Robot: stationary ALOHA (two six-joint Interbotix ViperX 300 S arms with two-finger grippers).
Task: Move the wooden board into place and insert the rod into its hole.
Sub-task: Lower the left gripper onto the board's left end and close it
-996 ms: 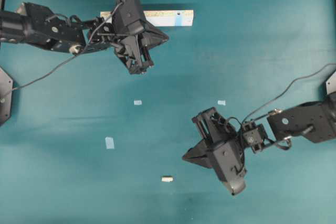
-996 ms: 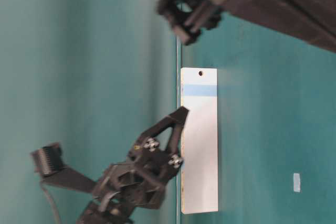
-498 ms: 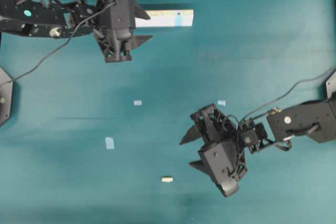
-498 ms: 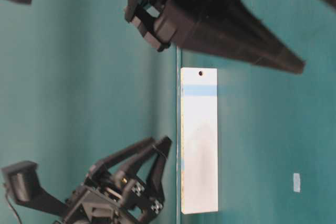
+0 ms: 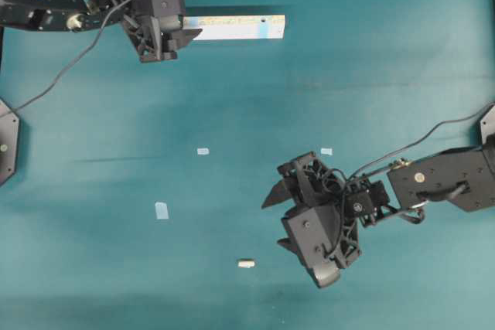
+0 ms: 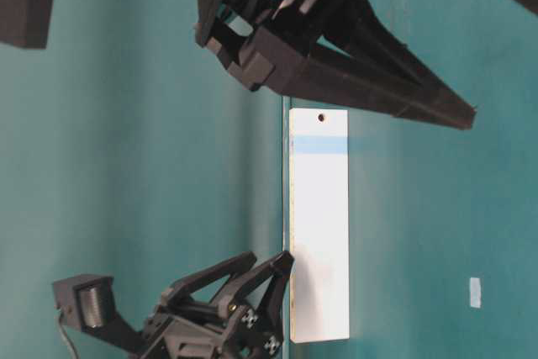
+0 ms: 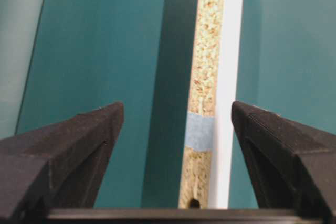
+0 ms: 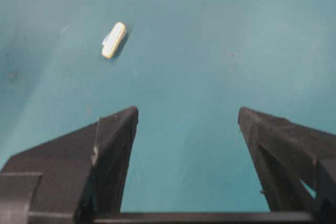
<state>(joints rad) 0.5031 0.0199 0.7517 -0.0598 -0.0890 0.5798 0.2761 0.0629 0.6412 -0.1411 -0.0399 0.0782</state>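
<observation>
The wooden board (image 5: 236, 28) lies at the table's far edge, with a blue patch and a small dark hole (image 5: 263, 18) at its right end. My left gripper (image 5: 196, 13) is open at the board's left end, one finger on each side without touching it. The left wrist view shows the board (image 7: 210, 77) running away between the open fingers of the left gripper (image 7: 177, 107). The rod (image 5: 246, 263) lies alone near the front. My right gripper (image 5: 271, 226) hangs open just up and right of it. In the right wrist view the rod (image 8: 113, 40) sits ahead and left of the right gripper (image 8: 186, 111).
Three small pale-blue tape squares are stuck on the teal cloth, one (image 5: 203, 151) left of centre, one (image 5: 326, 151) right of centre and one (image 5: 162, 210) lower left. The board (image 6: 319, 224) sits along the table's far edge. Cables trail from both arms.
Both grippers have gone from shut to open. The left arm moved up and left to the board's left end. The right gripper rose slightly and otherwise barely moved.
</observation>
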